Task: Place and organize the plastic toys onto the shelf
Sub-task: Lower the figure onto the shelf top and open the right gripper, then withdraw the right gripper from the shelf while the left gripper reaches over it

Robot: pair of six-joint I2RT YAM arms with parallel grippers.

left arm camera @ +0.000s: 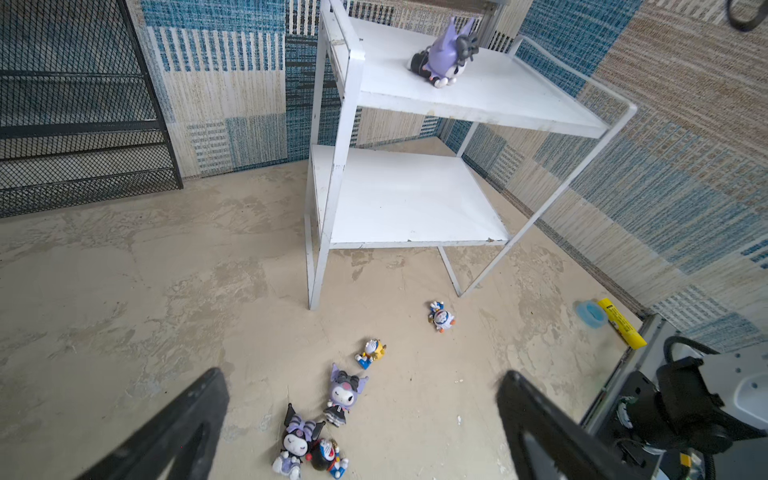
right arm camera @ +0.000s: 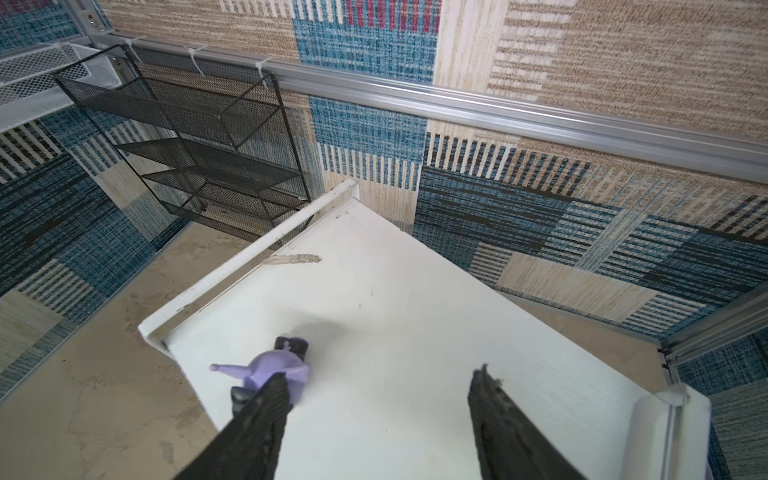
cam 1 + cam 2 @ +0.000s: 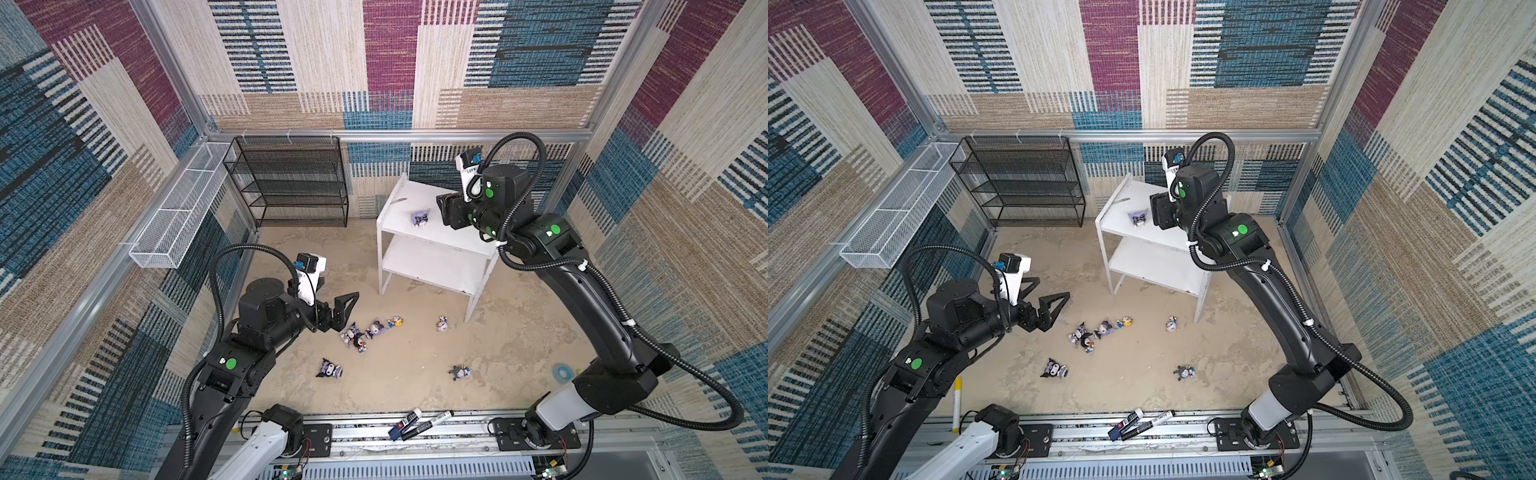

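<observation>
**Q:** Patchwork carpet (image 3: 390, 62) in blue, beige and plum lines the walls of this booth. What lies below?

**A:** Below is a blotchy beige bench (image 3: 415, 395). Toward the back stands the white two-tier shelf (image 3: 399, 227), with a black mesh rack (image 3: 286, 183) beside it.

**Q:** How many toys are on the shelf?

**A:** Only one. A lilac-hooded figurine (image 3: 419, 217) lies tipped over on the top panel, near a front corner. The lower panel is bare.

**Q:** Where are the others?

**A:** They are on the bench in front of the shelf, seven as far as I can count. A cluster of four (image 3: 360, 334) lies in the middle, and a blue-hatted one (image 3: 441, 323) sits apart near a shelf leg. Two more lie closer to the near edge, a black-hooded one (image 3: 330, 368) and a grey one (image 3: 460, 372).

**Q:** Is either claw holding anything?

**A:** No. The right claw (image 2: 380, 374) hovers over the top panel with its jaws apart and nothing between them. One finger is just beside the lilac figurine, and I cannot tell whether it touches. The left claw (image 1: 363, 376) hangs wide open above the cluster, and it too is empty.

**Q:** How far along is the task?

**A:** It looks early to me. One of eight is up there, lying on its side, and nothing has been arranged.
</observation>
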